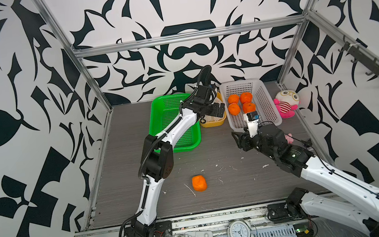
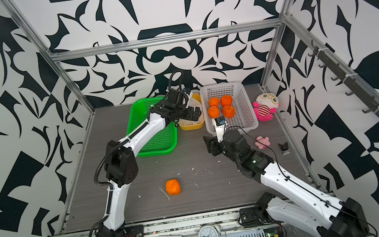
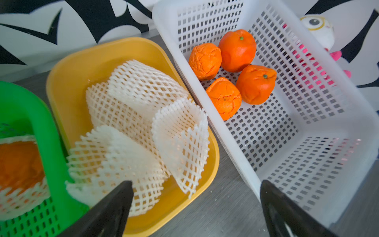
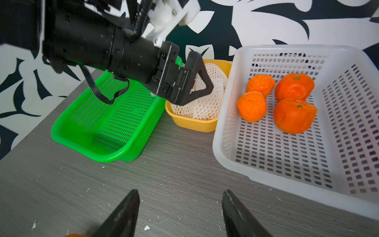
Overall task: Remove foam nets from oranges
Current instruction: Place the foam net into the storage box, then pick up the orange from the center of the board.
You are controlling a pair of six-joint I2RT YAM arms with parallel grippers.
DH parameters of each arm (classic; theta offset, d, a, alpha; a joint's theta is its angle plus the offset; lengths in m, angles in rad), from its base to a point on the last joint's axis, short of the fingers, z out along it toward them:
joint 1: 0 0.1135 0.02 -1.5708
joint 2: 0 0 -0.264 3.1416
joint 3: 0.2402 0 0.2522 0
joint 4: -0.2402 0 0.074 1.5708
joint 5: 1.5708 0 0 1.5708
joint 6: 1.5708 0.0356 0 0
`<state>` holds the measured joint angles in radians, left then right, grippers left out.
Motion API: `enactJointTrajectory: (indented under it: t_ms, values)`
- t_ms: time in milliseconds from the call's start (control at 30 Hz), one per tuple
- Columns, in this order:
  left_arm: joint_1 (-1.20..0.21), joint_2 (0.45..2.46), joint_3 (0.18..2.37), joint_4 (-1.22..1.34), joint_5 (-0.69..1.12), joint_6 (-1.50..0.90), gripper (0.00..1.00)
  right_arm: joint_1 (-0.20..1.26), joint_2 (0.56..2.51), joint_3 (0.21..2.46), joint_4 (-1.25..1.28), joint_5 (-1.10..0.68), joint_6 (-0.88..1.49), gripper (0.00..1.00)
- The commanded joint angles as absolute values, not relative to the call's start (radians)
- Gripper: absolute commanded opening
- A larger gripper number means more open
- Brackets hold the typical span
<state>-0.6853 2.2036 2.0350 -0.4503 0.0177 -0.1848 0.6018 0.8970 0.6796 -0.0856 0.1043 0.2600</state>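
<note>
Both top views look steeply down from high at the front, far enough to take in the whole counter point(image 1: 213, 151). The wrist cameras sit close behind the left claw point(image 3: 195, 182) and right claw point(image 4: 181, 190), facing rearward. Both show the white basket point(image 3: 287, 133) and yellow tub point(image 4: 194, 125).

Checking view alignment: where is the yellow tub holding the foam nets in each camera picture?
Top view: yellow tub at back centre, partly under the left gripper.
Top view: yellow tub, same spot.
Left wrist: centre-left, full of foam nets.
Right wrist: upper middle, behind the left gripper.
Shared landmark: the white basket beside it.
</note>
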Motion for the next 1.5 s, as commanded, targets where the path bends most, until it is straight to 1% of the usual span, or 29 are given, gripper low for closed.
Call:
enactJointTrajectory:
  t_ms: [0,200,300,567,767,1000,1167,1367,1433,1467]
  values:
    - [-0.692,2.094,1.983,-0.453,-0.024,-0.207,0.99,0.599,0.882,0.688,-0.03,0.003,0.156,0.71]
    - [-0.695,1.896,1.769,-0.411,-0.027,-0.238,0.99,0.601,0.939,0.676,0.005,-0.161,0.115,0.73]
    - [-0.696,1.819,1.697,-0.417,0.0,-0.272,0.99,0.632,0.965,0.641,0.035,-0.228,0.075,0.73]
    - [-0.703,1.638,1.48,-0.456,0.06,-0.385,0.99,0.802,1.043,0.603,0.04,-0.233,-0.121,0.73]
    - [-0.701,1.497,1.322,-0.477,0.094,-0.438,1.0,0.862,1.125,0.592,0.093,-0.273,-0.197,0.73]
    - [-0.685,1.342,1.153,-0.514,0.132,-0.498,0.99,0.929,1.23,0.58,0.176,-0.377,-0.332,0.74]
    - [-0.644,1.22,1.036,-0.53,0.169,-0.545,1.0,0.957,1.332,0.6,0.222,-0.421,-0.401,0.76]
    - [-0.549,1.135,0.932,-0.532,0.247,-0.574,0.99,0.975,1.449,0.658,0.241,-0.451,-0.43,0.8]
    - [-0.536,1.124,0.924,-0.541,0.247,-0.573,0.99,0.978,1.479,0.674,0.249,-0.473,-0.434,0.83]
    - [-0.533,1.12,0.921,-0.543,0.25,-0.573,0.99,0.979,1.494,0.679,0.259,-0.479,-0.436,0.87]
